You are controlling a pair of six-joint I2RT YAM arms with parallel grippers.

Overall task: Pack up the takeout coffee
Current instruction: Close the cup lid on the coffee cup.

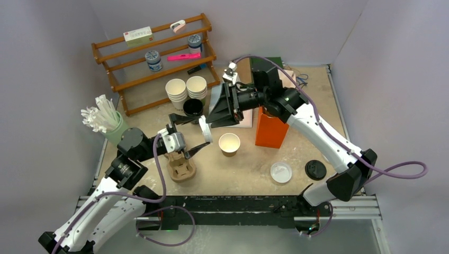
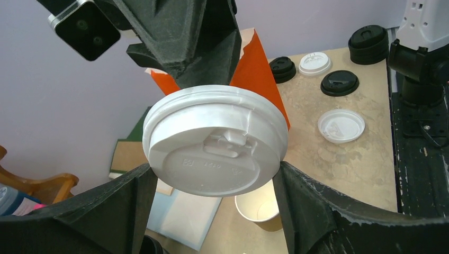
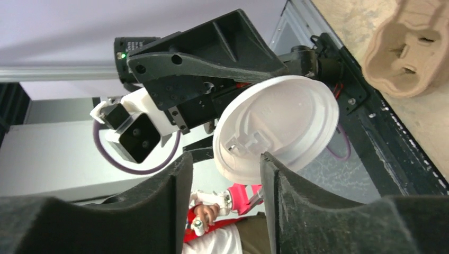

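A round white plastic lid (image 1: 205,129) hangs in the air on its edge between the two arms. My left gripper (image 2: 214,174) is shut on it, one finger against each side of the lid (image 2: 214,140). My right gripper (image 3: 225,169) faces it from the other side with its jaws apart, and the rim of the lid (image 3: 280,124) sits just beyond its fingertips. An open kraft-paper cup (image 1: 229,143) of the takeout coffee stands on the table just right of the lid, uncovered. A brown pulp cup carrier (image 1: 181,168) lies under my left gripper (image 1: 205,132).
An orange paper bag (image 1: 271,129) stands behind the cup, under my right arm. A white lid (image 1: 281,172) and a black lid (image 1: 315,169) lie front right. Stacked white cups (image 1: 186,89), a black cup (image 1: 192,107), a green holder of straws (image 1: 108,124) and a wooden shelf (image 1: 153,58) stand at the back left.
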